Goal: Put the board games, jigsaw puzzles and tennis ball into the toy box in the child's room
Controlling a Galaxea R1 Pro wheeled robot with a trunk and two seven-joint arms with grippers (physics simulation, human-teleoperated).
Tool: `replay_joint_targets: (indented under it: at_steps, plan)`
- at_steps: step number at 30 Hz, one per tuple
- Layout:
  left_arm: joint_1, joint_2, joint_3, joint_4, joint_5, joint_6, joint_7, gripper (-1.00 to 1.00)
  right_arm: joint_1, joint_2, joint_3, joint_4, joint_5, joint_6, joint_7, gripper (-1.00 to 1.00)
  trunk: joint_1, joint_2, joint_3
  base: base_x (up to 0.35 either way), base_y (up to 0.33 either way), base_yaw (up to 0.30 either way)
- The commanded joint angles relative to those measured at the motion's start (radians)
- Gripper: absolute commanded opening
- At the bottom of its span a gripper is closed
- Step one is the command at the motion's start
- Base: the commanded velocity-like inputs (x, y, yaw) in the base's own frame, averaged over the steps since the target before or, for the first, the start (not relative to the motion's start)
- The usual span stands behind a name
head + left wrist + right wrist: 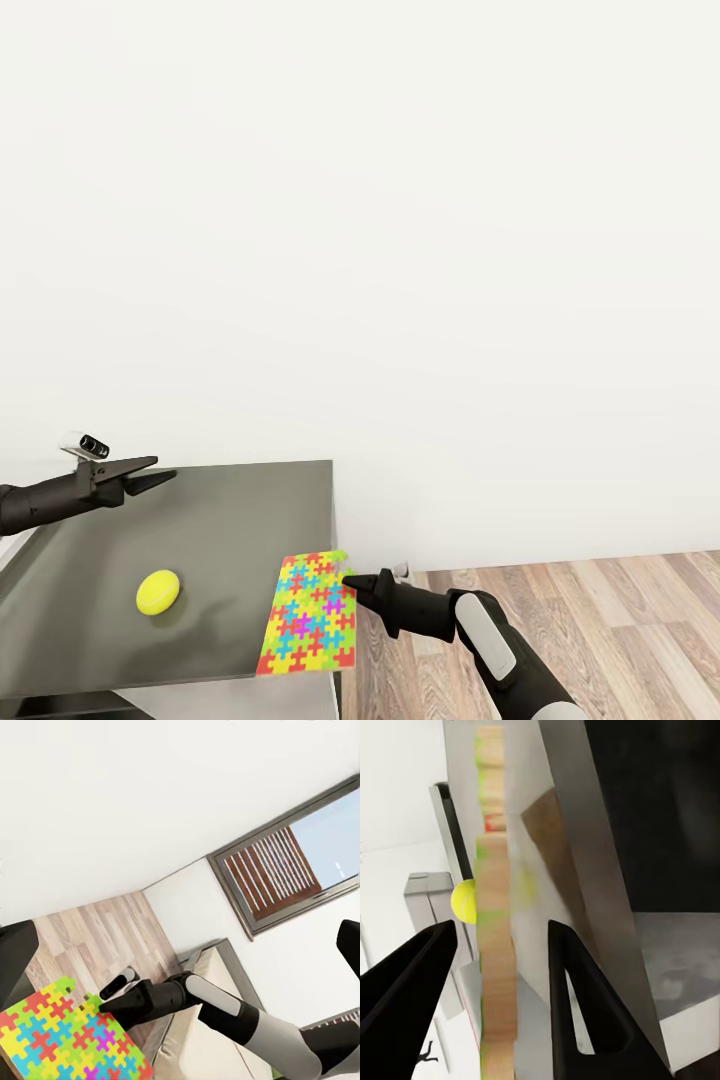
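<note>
Two toys on grey table [240,500]: tennis ball [158,592] at 9 o'clock of jigsaw puzzle [308,614]. Right gripper [350,581] spread astride puzzle's edge; left gripper [160,471] spread open, empty.

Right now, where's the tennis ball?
Head view: the tennis ball sits on the grey table, lower left, just left of the jigsaw puzzle at the table's right edge.
</note>
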Motion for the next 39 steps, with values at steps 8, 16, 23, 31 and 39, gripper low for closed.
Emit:
replay_joint_targets:
  at_steps: [8,16,23,31,39]
  plan:
    - [-0.001,0.0,0.0,0.0,0.001,0.011,-0.003,1.0,-0.001,0.0,-0.002,0.0,0.007,0.002,0.008,-1.0,0.0,-0.001,-0.001,0.0,0.0,0.0]
    - [-0.001,0.0,0.0,0.0,0.001,0.011,-0.003,1.0,-0.001,0.0,-0.002,0.0,0.007,0.002,0.008,-1.0,-0.019,0.034,0.015,0.0,0.0,0.0]
    - [-0.001,0.0,0.0,0.0,0.001,0.012,-0.003,1.0,-0.001,0.0,-0.004,0.0,0.007,0.002,0.008,-1.0,-0.046,0.083,0.037,0.0,0.0,0.0]
    - [-0.001,0.0,-0.003,0.0,0.001,0.013,-0.003,1.0,-0.001,-0.003,-0.005,-0.001,0.007,0.002,0.01,-1.0,-0.077,0.139,0.062,0.0,0.0,0.0]
    - [-0.001,0.001,-0.002,0.0,0.0,0.013,-0.003,1.0,-0.005,-0.039,-0.014,-0.004,0.008,0.004,0.034,-1.0,-0.107,0.195,0.087,0.0,0.0,0.0]
